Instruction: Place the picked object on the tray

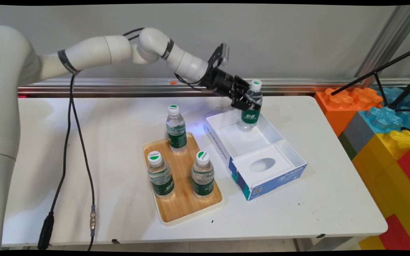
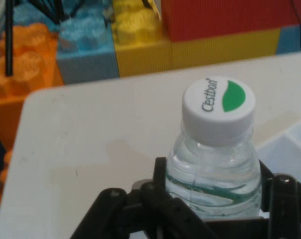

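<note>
Gripping bottle (image 1: 252, 106) over box (image 1: 222, 149) edge.

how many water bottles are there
4. Three stand on the wooden tray: back, front left, front right. One is in the tool, over the white box.

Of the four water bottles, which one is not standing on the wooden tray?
The bottle in the claw, over the far end of the white box. The other three stand upright on the wooden tray, untouched.
</note>
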You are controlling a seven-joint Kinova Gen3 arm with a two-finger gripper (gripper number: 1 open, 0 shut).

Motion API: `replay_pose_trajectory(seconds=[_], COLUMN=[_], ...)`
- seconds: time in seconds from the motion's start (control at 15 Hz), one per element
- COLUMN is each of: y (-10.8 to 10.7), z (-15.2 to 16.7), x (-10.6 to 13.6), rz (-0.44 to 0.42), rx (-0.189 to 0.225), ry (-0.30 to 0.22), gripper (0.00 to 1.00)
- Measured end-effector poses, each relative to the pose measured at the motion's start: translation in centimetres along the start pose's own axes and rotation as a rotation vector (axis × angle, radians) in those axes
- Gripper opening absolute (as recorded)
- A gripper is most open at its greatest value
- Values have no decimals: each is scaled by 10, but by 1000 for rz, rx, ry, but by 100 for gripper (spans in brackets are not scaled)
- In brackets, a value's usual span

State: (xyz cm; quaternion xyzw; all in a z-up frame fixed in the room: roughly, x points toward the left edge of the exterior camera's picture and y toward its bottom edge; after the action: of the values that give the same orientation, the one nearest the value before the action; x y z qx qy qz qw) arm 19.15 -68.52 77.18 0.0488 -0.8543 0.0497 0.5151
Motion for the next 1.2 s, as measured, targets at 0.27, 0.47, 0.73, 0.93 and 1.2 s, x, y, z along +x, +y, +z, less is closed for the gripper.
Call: replay_pose_trajectory(seconds=[0.27,0.47,0.73,0.93,1.2], y=[8,18,31,53,95], z=[-19,-45,-78,-119,-189], x=[43,74,99,113,115], rz=[-30,-76,-135,-191,-266], rx=[37,68,100,113,112], ry=[38,56,62,51,30], gripper=[0,0,0,0,0])
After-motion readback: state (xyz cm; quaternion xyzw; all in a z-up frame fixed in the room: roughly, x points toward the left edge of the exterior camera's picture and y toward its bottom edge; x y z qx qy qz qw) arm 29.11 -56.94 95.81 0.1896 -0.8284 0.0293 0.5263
